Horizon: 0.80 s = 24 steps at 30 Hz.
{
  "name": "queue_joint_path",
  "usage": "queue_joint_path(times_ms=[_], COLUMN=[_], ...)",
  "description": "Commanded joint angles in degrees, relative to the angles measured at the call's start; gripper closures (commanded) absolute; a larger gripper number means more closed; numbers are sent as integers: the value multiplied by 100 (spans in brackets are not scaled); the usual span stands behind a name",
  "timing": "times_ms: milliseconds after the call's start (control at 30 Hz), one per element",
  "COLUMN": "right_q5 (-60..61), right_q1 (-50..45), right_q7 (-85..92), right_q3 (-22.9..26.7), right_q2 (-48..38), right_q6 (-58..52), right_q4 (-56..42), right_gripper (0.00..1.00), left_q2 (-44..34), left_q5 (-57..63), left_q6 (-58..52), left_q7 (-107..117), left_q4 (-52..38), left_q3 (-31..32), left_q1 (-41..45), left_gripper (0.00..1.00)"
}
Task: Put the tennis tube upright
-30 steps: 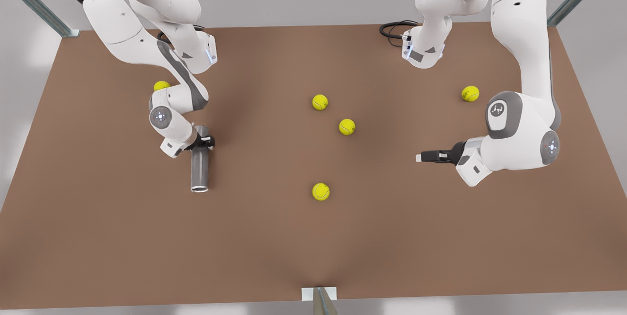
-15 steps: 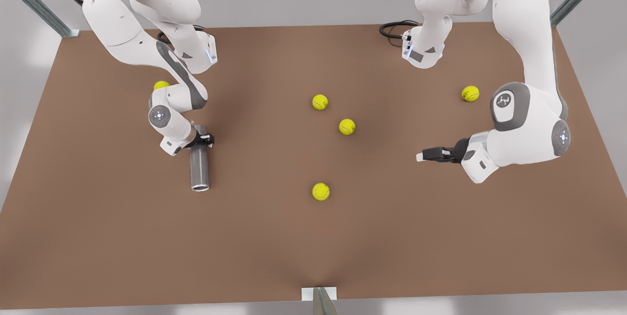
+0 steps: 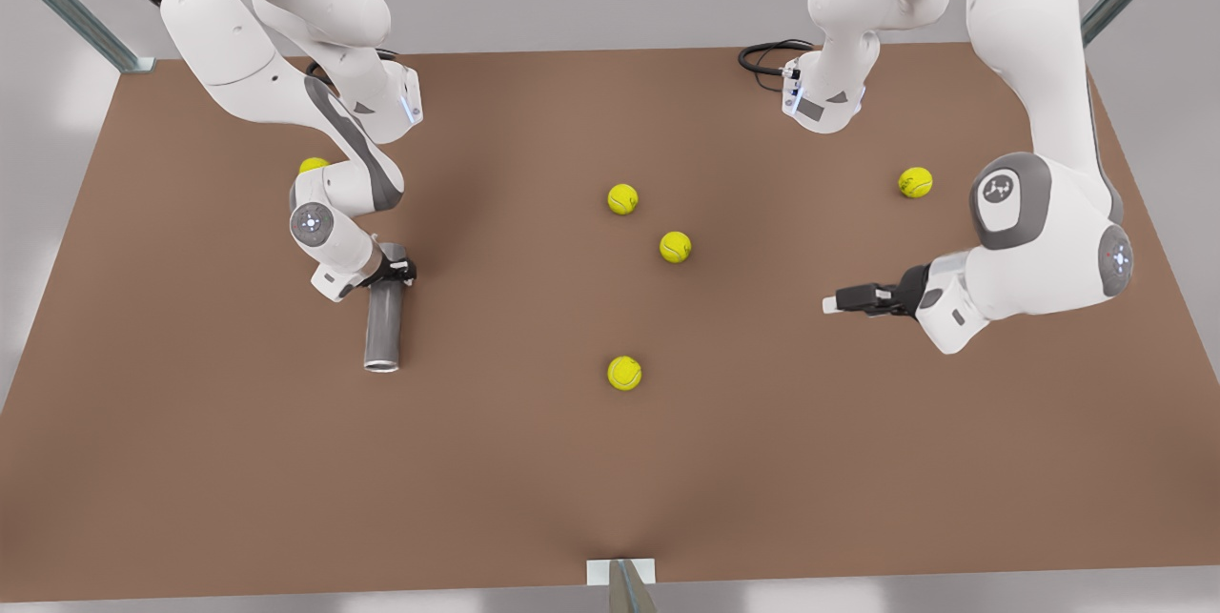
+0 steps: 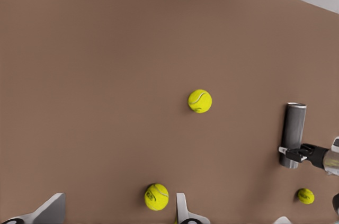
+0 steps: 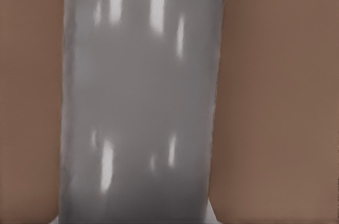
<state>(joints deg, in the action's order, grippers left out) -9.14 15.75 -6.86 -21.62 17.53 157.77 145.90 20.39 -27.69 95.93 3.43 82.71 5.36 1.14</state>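
Since the earlier frames, the tennis tube has been swung slightly, its open end shifted toward the front view's left, while the arm on the front view's right has been drawn back toward that side.

By the wrist views, the arm on the front view's left is identified as the right arm: its camera is pressed close against the grey metallic wall of the tube. The right gripper is seen clamped across the tube's far, closed end, its fingers closed on the cylinder. From that grip the tube extends away from the gripper toward the near edge of the brown table, lying nearly flat and not upright, with the hollow end farthest from the fingers.

The left gripper is held above the table, well apart from the tube, pointing toward the middle; its fingers appear parted in its own wrist view, with nothing between them. Below it, tennis balls are scattered on the table, and the tube in the other gripper's grip is seen farther off.
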Motion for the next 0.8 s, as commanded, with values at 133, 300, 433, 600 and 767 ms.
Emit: queue_joint_path(times_ms=[133,300,433,600,767], right_q5=[0,0,0,0,0], right_q1=[-2,16,16,25,16], right_q7=[256,264,177,115,106], right_q3=[0,0,0,0,0], right_q2=[14,14,14,14,5], right_q6=[-53,-18,0,0,0], right_q4=[0,0,0,0,0], right_gripper=[17,21,24,27,29], left_q2=[18,18,71,115,123], left_q5=[0,-9,-70,-114,-123], left_q6=[14,14,40,49,49], left_q7=[-9,0,0,0,0], left_q4=[0,0,0,0,0], left_q3=[9,9,0,0,0], left_q1=[0,0,9,0,9], left_gripper=[1,1,1,1,1])
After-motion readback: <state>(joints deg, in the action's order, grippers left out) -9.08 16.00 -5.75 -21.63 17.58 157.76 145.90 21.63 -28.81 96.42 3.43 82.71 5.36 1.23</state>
